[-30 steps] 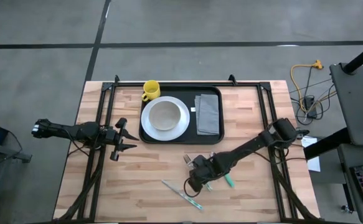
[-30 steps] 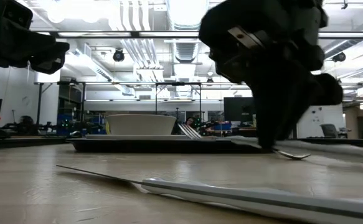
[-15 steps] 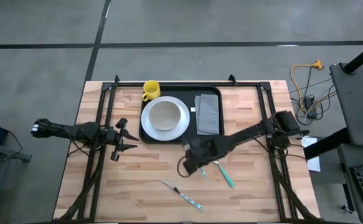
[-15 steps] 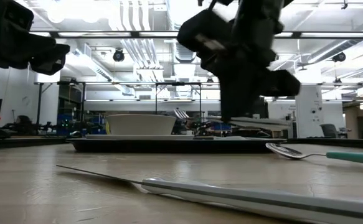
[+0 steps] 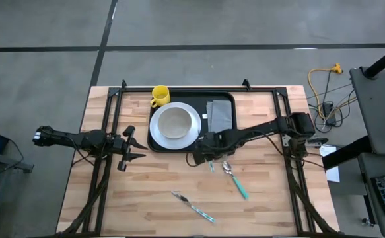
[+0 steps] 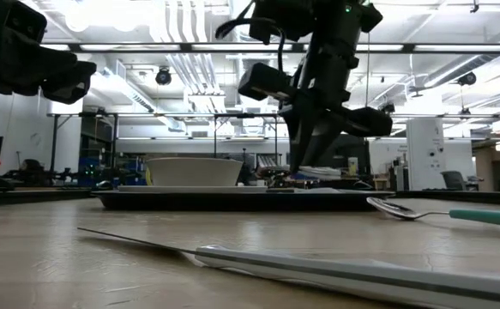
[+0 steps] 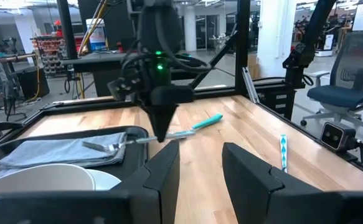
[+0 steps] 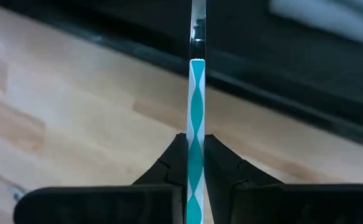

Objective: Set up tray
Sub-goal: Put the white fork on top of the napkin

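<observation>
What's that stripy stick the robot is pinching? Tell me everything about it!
It is a fork. Its handle has a wavy teal-and-white pattern and looks like plastic; the neck and prongs are shiny metal. The right tool is shut on the handle, holding the fork roughly level. The prongs reach over the black tray, above the grey napkin. I cannot tell whether they touch it.

In the right wrist view, the teal-and-white fork handle (image 8: 197, 155) runs off the bottom edge, and the fork's head is cut by the top edge. At lower centre of the low view, the knife (image 6: 318, 268) is blurred and leaves the frame at right. In the high view, the right gripper (image 5: 204, 156) hides the fork's middle
</observation>
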`<state>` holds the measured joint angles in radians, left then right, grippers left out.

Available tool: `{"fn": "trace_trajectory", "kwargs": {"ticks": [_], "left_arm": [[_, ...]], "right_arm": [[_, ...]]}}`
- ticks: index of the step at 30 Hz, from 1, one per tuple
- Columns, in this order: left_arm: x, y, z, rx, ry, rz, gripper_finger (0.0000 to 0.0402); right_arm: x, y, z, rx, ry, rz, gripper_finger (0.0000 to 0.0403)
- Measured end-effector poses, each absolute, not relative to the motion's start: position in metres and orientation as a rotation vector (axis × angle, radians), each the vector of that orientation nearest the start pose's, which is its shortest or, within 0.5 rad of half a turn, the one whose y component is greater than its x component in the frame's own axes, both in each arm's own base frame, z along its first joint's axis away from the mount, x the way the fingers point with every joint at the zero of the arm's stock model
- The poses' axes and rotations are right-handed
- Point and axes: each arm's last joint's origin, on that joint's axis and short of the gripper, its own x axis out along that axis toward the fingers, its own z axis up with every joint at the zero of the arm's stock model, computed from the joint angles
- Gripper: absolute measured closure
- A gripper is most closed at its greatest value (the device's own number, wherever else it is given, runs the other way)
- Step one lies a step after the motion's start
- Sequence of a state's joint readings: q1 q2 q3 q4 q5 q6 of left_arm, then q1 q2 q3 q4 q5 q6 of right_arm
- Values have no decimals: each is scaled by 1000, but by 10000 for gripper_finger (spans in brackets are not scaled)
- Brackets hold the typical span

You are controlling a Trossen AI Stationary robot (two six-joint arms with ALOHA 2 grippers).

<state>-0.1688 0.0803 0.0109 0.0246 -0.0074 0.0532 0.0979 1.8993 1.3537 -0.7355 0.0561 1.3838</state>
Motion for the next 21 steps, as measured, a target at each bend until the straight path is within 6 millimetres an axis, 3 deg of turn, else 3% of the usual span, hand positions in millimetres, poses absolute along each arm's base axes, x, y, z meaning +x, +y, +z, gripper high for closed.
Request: {"fn": "trace_trajectory", "kwargs": {"ticks": [12, 21], "left_arm": [[101, -17, 163, 58, 45, -163, 299], [101, -17, 163, 58, 46, -163, 299]], "right_arm": [[356, -11, 210, 1182, 1024, -952, 383], [350, -53, 205, 1231, 1005, -1030, 383]]}}
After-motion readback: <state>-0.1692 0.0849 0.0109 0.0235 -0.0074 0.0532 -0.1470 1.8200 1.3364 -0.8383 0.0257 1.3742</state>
